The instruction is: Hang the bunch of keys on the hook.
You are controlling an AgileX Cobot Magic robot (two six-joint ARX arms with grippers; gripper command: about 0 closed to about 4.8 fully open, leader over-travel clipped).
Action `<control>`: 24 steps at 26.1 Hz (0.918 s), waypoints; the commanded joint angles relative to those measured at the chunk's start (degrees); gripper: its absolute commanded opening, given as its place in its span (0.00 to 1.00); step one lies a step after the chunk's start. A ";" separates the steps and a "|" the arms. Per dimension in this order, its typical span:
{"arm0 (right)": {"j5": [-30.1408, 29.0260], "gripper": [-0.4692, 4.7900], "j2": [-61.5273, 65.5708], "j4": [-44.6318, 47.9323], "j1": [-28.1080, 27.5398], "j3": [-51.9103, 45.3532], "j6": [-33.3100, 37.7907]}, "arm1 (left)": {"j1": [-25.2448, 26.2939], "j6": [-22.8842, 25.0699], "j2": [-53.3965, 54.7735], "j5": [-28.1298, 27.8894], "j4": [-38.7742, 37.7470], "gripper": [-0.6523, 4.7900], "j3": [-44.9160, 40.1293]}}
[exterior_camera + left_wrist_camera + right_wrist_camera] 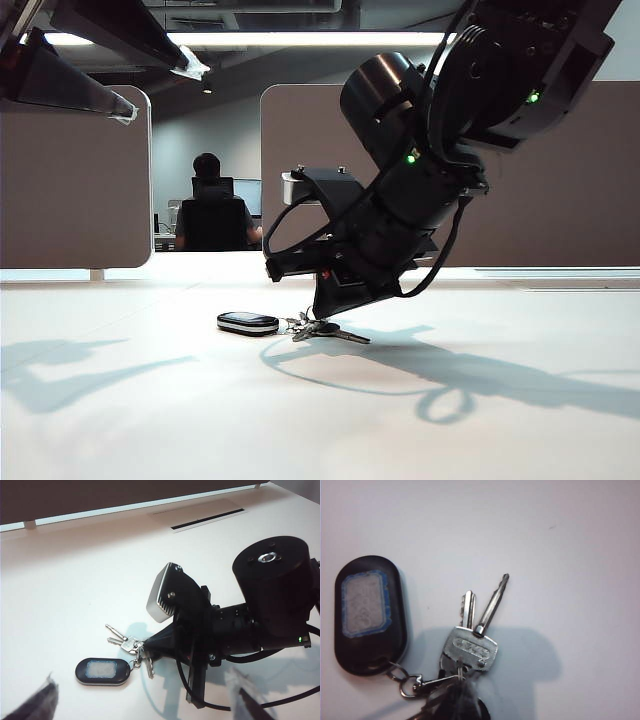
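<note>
We see open bench (pixel 120 420) all around the bunch of keys (pixel 290 325). Only the right gripper (pixel 322 318) blocks the way, closed down on the keys' ring end. The left gripper (pixel 155 85) hangs high with jaws wide, well apart.

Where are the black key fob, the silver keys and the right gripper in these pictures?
black key fob (pixel 370 612): right wrist view, on its pale centre panel.
silver keys (pixel 471 649): right wrist view, on the flat head of the top key.
right gripper (pixel 318 315): exterior view, at its tip, down on the key ring.
</note>
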 commanded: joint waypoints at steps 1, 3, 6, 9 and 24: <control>-0.22 0.08 -0.31 0.98 0.07 0.15 -0.07 | 0.02 0.44 -0.11 0.00 -0.13 1.00 0.24; -0.42 0.08 -0.35 0.79 0.07 0.44 -0.07 | 0.02 0.46 -0.11 0.00 -0.37 1.00 0.24; -2.19 0.08 -1.51 0.61 -0.09 0.81 -0.09 | 0.02 0.46 -0.13 0.00 -0.52 1.00 0.24; -2.97 0.08 -4.50 0.68 -0.09 0.79 -0.09 | 0.02 0.46 -0.13 0.00 0.07 1.00 0.26; -13.64 0.08 -29.57 -0.59 -8.59 0.79 -0.68 | -0.11 0.39 0.22 -0.68 12.00 1.00 1.64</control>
